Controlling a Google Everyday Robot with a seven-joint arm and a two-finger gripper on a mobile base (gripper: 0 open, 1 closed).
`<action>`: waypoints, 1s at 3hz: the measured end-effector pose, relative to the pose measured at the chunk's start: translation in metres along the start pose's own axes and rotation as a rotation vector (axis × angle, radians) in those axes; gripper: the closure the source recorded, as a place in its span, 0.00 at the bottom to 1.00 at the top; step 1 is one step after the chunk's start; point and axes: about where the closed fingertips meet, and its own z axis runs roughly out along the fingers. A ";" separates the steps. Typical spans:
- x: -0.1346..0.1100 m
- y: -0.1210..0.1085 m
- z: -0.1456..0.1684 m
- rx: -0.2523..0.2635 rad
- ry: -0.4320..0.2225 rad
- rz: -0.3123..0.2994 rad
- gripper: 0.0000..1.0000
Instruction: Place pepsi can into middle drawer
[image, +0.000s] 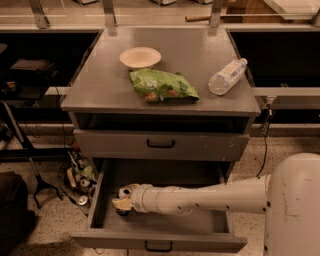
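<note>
The middle drawer is pulled open at the bottom of the grey cabinet. My white arm reaches from the right across its inside. My gripper is low at the drawer's left end, close to the floor. A small dark shape shows just under its tip. I cannot tell whether that is the pepsi can, which is otherwise hidden by the gripper.
A closed grey drawer front with a black handle sits above the open one. On the cabinet top lie a white bowl, a green chip bag and a clear water bottle. Cables and clutter lie on the floor to the left.
</note>
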 end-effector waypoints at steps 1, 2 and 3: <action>0.001 0.001 -0.001 -0.007 -0.015 -0.007 0.04; 0.001 0.002 -0.003 -0.008 -0.028 -0.016 0.00; -0.006 -0.001 -0.016 -0.009 -0.064 -0.039 0.00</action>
